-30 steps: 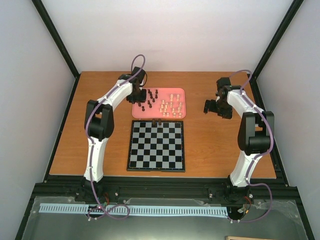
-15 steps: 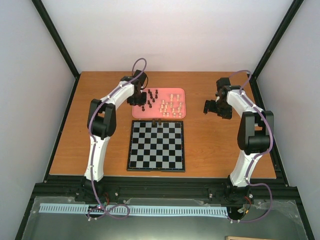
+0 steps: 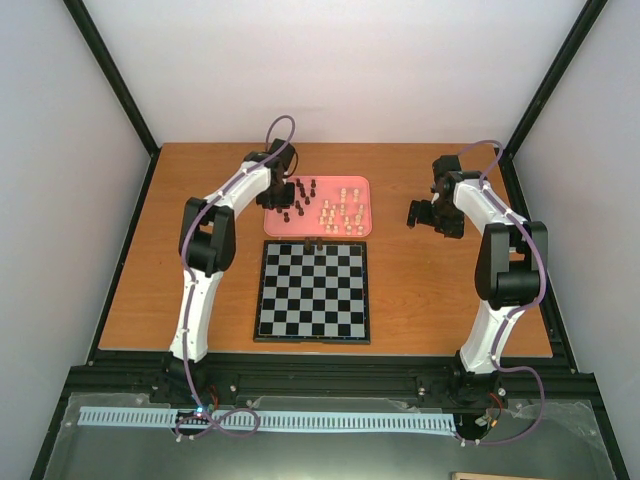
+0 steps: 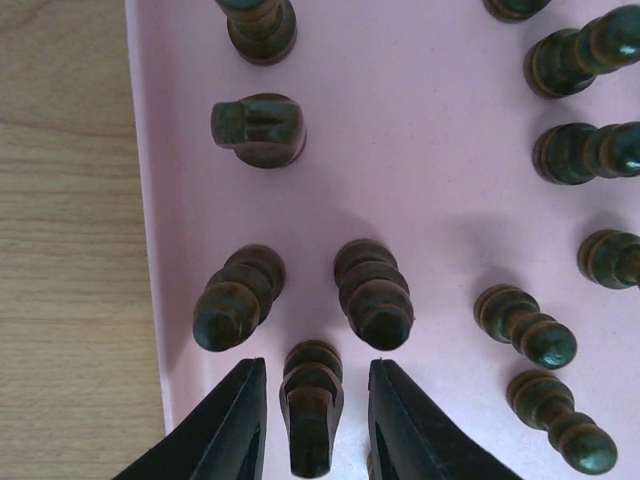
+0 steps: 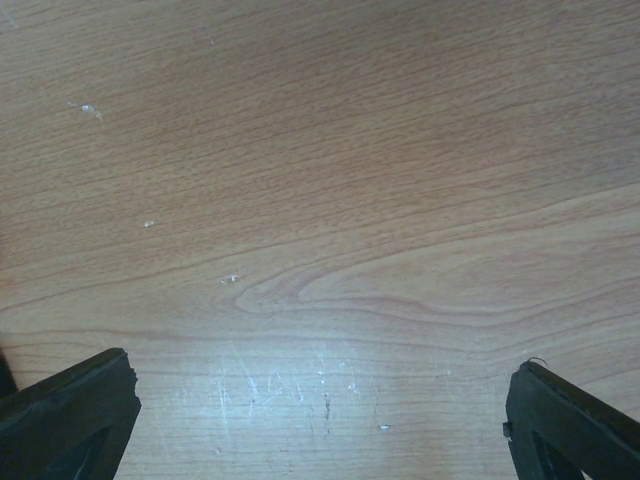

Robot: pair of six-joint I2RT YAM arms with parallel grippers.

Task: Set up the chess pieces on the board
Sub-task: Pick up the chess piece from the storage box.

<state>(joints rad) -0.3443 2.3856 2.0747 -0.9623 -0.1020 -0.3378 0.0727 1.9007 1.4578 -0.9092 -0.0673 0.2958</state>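
The board lies mid-table with two dark chess pieces at its far edge. Beyond it, the pink tray holds several dark pieces on its left and pale ones on its right. My left gripper is down over the tray's left end. In the left wrist view its jaws straddle one upright dark piece, a thin gap on each side. My right gripper hangs wide open over bare wood, its fingers empty.
Two dark pieces stand just ahead of the left fingertips, and a knight-like piece stands further on. The tray's left rim runs close beside the left finger. Black frame rails border the table.
The left jaws have narrowed around the dark piece between them. The left arm's elbow has shifted slightly right. The right arm has not moved.
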